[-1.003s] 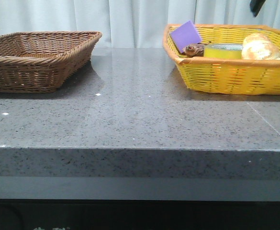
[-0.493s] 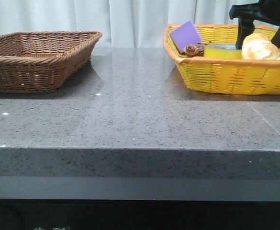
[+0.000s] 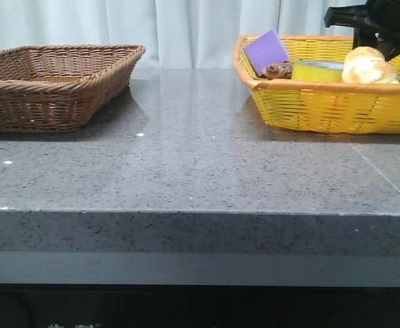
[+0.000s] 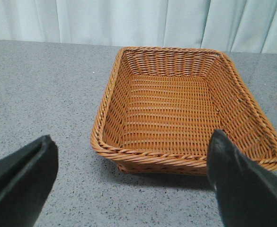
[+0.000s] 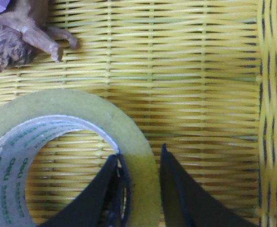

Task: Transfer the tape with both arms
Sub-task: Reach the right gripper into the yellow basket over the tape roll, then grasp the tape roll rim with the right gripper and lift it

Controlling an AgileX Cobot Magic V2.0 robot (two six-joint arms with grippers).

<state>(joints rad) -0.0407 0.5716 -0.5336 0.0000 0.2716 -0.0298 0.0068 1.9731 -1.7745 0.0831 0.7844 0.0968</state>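
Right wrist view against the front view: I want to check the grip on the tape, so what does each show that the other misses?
Only the right wrist view shows the right gripper with one finger inside the tape and one outside, pinching its wall, plus the green print on the white core. Only the front view shows the whole table, the brown basket, the purple block and the bread bun. Both show the tape, the yellow basket and the brown toy.
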